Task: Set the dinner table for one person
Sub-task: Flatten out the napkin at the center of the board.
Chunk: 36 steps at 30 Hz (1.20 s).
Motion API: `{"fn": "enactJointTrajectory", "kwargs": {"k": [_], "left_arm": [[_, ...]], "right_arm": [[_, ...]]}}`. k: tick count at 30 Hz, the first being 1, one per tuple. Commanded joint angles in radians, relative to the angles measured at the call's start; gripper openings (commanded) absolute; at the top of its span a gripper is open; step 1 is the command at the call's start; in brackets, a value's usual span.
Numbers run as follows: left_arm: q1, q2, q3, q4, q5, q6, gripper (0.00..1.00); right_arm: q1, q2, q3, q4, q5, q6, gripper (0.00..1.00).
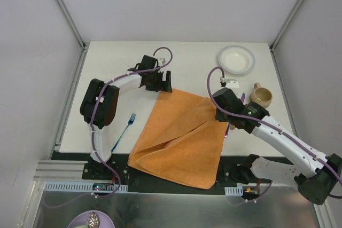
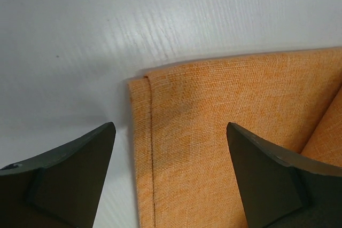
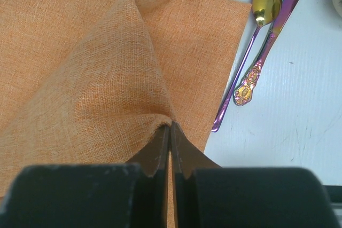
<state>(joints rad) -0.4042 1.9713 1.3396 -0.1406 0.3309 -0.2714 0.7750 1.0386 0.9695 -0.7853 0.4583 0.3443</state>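
Note:
An orange cloth placemat [image 1: 179,142] lies on the white dinner table [image 1: 107,68], its near edge hanging over the front. A raised fold runs across it. My left gripper [image 1: 160,83] is open, its jaws astride the cloth's far left corner [image 2: 147,86] just above the tabletop [image 2: 80,25]. My right gripper [image 1: 223,121] is shut on the cloth's right edge [image 3: 133,78], lifting it into a peak at the fingertips [image 3: 163,137]. A gold-bowled spoon [image 3: 265,1] and a purple knife [image 3: 278,22] lie on the table [image 3: 288,126] just right of the cloth.
A white plate [image 1: 236,59] sits at the far right, a beige mug [image 1: 261,96] near it. A blue fork [image 1: 124,132] lies left of the cloth. A purple dish [image 1: 93,220] sits below the table's front rail. Metal rails edge the table.

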Motion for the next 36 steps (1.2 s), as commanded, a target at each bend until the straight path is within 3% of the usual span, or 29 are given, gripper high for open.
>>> {"fn": "enactJointTrajectory", "kwargs": {"k": [1,7,10,12,18,21,22,23,31,36], "left_arm": [[-0.034,0.038,0.052,-0.043,0.027,0.029,0.85],[-0.042,0.073,0.069,-0.066,0.028,0.029,0.84],[-0.042,0.092,0.079,-0.071,0.033,0.026,0.78],[-0.042,0.100,0.087,-0.076,0.043,0.023,0.65],[-0.042,0.110,0.090,-0.083,0.045,0.018,0.45],[-0.042,0.109,0.087,-0.086,0.042,0.018,0.24],[-0.042,0.107,0.087,-0.086,0.042,0.015,0.07],[-0.042,0.104,0.084,-0.086,0.040,0.015,0.02],[-0.019,-0.009,0.026,-0.088,-0.018,-0.014,0.00],[0.057,-0.107,-0.028,-0.086,-0.004,-0.051,0.00]], "right_arm": [[0.003,-0.032,-0.002,0.012,0.010,0.010,0.01],[0.001,-0.048,0.000,0.011,0.011,0.010,0.01],[0.003,-0.043,0.000,0.011,0.010,0.010,0.01],[0.001,-0.041,0.000,0.012,0.011,0.012,0.01],[0.001,-0.025,-0.005,0.015,0.011,0.009,0.01],[0.001,-0.006,-0.018,0.024,0.008,0.012,0.01],[0.003,0.000,-0.023,0.034,0.006,0.012,0.01],[0.001,0.003,-0.035,0.038,0.006,0.015,0.01],[0.001,0.061,-0.104,0.075,0.029,0.050,0.01],[0.004,0.113,-0.104,0.017,0.112,0.120,0.01]]}}
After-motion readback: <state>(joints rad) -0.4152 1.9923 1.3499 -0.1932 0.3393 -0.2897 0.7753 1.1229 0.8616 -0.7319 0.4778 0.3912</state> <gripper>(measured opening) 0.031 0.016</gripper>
